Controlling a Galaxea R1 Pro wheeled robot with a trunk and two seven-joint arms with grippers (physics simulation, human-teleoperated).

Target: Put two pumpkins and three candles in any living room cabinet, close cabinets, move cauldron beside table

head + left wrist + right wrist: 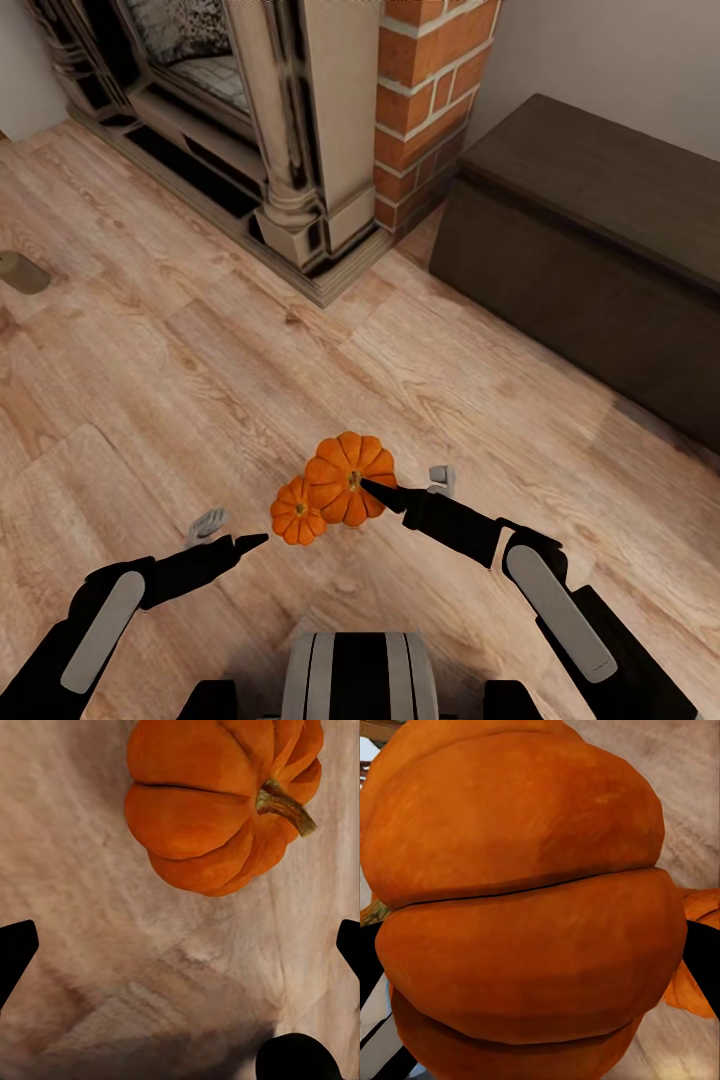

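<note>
Right gripper (400, 490) clamped around larger pumpkin (348, 478), left gripper (228, 532) spread wide

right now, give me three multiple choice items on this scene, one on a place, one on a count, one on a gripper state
1. Where does the dark-brown cabinet stand?
A. right of the brick column
B. left of the fireplace
C. on a glass table

2. How many pumpkins show in the head view?
A. one
B. two
C. four

3. What is the left gripper doing?
A. clamped on a candle
B. clamped on the small pumpkin
C. open beside the small pumpkin, holding nothing

Key:
1. A: the cabinet sits against the wall just right of the brick column.
2. B: the larger pumpkin and the small pumpkin sit together over the wood floor.
3. C: in the left wrist view its fingertips stand far apart with bare floor between.
</note>
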